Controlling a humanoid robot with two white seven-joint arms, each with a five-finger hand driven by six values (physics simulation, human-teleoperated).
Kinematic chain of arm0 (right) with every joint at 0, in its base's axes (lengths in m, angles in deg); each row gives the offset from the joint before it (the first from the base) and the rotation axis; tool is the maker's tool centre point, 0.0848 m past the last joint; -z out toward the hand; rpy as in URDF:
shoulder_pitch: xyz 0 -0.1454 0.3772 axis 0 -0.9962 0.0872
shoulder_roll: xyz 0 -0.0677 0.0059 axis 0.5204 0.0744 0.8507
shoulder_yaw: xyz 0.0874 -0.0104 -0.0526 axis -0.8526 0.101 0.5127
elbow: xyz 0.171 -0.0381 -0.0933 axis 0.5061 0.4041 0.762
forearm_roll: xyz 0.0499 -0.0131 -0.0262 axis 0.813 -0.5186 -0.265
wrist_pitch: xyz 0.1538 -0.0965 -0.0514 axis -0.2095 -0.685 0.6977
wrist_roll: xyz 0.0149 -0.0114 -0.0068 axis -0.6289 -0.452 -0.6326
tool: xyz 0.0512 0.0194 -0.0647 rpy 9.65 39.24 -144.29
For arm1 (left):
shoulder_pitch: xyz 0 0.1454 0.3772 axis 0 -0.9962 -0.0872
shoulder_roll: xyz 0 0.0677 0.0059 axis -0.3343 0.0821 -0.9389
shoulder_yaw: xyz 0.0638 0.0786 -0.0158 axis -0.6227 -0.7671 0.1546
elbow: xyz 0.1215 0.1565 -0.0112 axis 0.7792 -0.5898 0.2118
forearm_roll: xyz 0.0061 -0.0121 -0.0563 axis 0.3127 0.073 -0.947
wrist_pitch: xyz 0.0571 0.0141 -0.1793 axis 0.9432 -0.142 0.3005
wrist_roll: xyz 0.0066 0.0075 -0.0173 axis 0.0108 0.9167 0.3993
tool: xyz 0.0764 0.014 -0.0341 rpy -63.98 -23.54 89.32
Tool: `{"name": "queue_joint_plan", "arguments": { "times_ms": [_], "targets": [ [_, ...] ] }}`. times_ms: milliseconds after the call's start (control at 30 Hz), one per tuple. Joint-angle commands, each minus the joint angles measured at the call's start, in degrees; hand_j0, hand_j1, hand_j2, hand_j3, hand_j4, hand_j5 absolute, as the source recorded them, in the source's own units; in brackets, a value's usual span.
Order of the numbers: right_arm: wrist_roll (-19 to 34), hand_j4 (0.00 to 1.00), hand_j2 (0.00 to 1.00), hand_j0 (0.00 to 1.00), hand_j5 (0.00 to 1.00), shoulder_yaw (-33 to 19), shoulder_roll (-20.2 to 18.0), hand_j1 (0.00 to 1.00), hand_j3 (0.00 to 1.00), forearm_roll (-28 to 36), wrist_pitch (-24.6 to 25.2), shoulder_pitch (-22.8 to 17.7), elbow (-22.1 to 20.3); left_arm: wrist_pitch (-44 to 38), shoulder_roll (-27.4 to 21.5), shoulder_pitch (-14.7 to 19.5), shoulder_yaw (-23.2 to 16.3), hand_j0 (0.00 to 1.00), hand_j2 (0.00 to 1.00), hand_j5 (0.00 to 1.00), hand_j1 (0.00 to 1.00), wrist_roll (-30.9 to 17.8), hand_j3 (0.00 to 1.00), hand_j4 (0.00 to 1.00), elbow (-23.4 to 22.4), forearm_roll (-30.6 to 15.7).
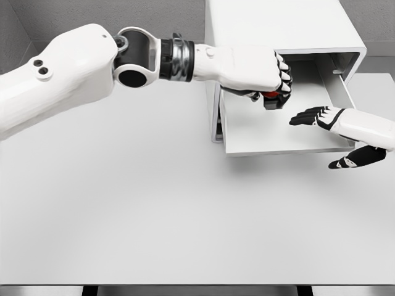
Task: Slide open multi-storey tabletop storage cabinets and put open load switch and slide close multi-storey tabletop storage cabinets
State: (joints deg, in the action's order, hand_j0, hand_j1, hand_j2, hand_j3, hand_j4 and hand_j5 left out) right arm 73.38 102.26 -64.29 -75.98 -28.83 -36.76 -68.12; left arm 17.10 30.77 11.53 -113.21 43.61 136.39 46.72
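A white desk (154, 216) fills most of the head view, seen from above. At its far right edge stands a white storage cabinet (278, 24), box-shaped, with one drawer (271, 132) pulled out toward the near side of the desk. The drawer's floor is white and shallow, and its front lip lies nearest the viewer.

The robot's left arm (55, 74) comes in from the left edge, crosses the far part of the desk and reaches over the open drawer. The left hand (259, 71) is white with dark finger joints, and its fingers are curled tightly around a small object held above the drawer's far left part. This object is the load switch (271, 98), of which only a red upper part and a dark grey lower block show beneath the fingers. Whether it touches the drawer floor cannot be told.

The right hand (336, 126) enters from the right edge and lies at the drawer's right side. Its fingers are black, spread and relaxed, grasping nothing; some point left over the drawer's interior, while one part hangs just past the drawer's front right corner, above the desk.
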Motion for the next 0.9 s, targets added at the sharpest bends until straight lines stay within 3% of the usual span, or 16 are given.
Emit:
{"name": "queue_joint_plan", "arguments": {
  "times_ms": [0,200,433,633,867],
  "targets": [
    [0.0,1.00,1.00,1.00,1.00,0.0,-0.1,1.00,1.00,0.4,0.1,0.0,0.0,0.0,0.3,0.0,0.2,0.56,0.56,0.56,0.56,0.0,0.56,0.56,-0.5,-0.4],
    [0.0,1.00,1.00,1.00,1.00,-0.3,-0.2,1.00,1.00,0.5,0.1,0.1,0.0,0.0,1.2,0.0,0.9,0.84,0.84,0.84,0.84,0.0,0.84,0.84,-2.3,-0.4],
    [-0.1,1.00,1.00,1.00,1.00,-0.7,-0.2,1.00,1.00,0.5,0.1,0.1,0.0,0.0,1.9,-0.1,1.0,1.00,1.00,1.00,1.00,0.2,1.00,1.00,-3.5,-1.2],
    [-0.1,1.00,1.00,1.00,1.00,-0.6,-0.2,1.00,1.00,0.5,0.1,0.0,0.0,0.0,1.4,-0.4,1.0,1.00,1.00,1.00,1.00,0.3,1.00,1.00,-2.3,-1.8],
    [-0.1,1.00,1.00,1.00,1.00,-0.6,-0.1,1.00,1.00,0.5,0.1,0.0,0.0,0.0,-1.9,-0.6,1.0,1.00,1.00,1.00,1.00,0.3,1.00,1.00,5.1,-1.8]
  ]
}}
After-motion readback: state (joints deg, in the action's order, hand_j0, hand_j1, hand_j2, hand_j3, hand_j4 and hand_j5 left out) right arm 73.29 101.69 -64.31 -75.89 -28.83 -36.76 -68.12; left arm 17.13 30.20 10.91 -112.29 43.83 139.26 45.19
